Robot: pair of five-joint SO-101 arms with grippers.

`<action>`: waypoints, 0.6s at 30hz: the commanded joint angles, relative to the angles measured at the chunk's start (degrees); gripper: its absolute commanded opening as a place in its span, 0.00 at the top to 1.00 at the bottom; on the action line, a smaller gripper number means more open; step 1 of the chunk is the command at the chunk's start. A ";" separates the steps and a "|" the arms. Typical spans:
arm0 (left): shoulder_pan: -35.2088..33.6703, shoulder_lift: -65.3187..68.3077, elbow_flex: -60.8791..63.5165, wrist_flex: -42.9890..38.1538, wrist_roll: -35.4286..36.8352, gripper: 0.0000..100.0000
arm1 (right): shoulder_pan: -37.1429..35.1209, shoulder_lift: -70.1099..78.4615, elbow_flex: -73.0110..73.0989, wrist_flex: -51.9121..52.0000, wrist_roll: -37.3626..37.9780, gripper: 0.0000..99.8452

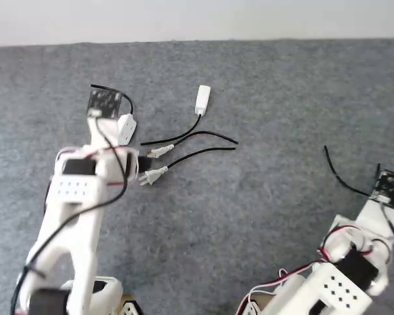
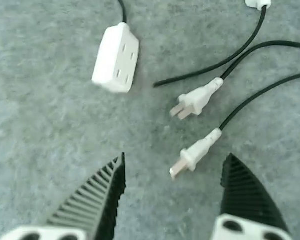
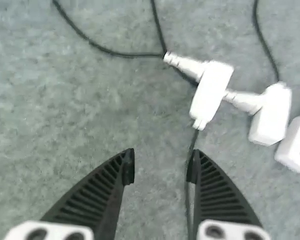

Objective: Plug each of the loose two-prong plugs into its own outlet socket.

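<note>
**Left jaws spread over the nearer plug, nothing gripped**

The left gripper (image 2: 175,161) hangs low over the grey desk (image 1: 282,98) with its jaws wide apart and empty. The nearer plug (image 2: 196,154) lies flat just ahead of them, prongs toward the gripper. The second plug (image 2: 197,99) lies just beyond it, and the outlet socket (image 2: 116,59) rests apart to one side with its slots facing up.

The likely slip is a grip on the prongs instead of the moulded body, since the prongs lie closest to the jaws. The plug also sits at an angle to them and may twist as they close. The socket looks light and unanchored, so pushing a plug in could simply slide it. The two cords run close together, so lifting one plug may drag the other.

The right gripper (image 3: 161,155) also has its jaws parted and holds nothing, with a black cord (image 3: 191,145) beside one finger. Ahead of it lies a cluster of white pieces (image 3: 211,92), partly cut off. Whether any plug there is seated cannot be told.
</note>
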 commanded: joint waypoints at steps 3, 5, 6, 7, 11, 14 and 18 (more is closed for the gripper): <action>3.69 6.95 -11.30 0.09 0.18 0.71 | -3.38 -0.92 9.14 -8.31 -0.44 0.82; 5.27 8.09 -12.79 -1.14 -1.41 0.71 | -4.88 -1.01 12.04 -11.21 -0.09 0.82; 5.98 8.70 -13.32 -2.20 -2.29 0.71 | -4.70 -1.01 12.22 -11.38 -0.09 0.82; 6.51 9.67 -13.93 -3.52 -2.73 0.71 | -4.62 -1.01 12.31 -11.21 -0.09 0.82; 6.95 15.30 -16.92 -6.95 -1.67 0.71 | -5.23 -1.01 12.40 -10.15 -0.09 0.82; 6.51 19.96 -20.70 -6.86 -1.67 0.71 | -6.11 -1.01 12.57 -10.15 0.00 0.82; 6.51 24.18 -24.31 -7.03 -2.11 0.71 | -6.73 -1.01 12.66 -10.15 0.00 0.82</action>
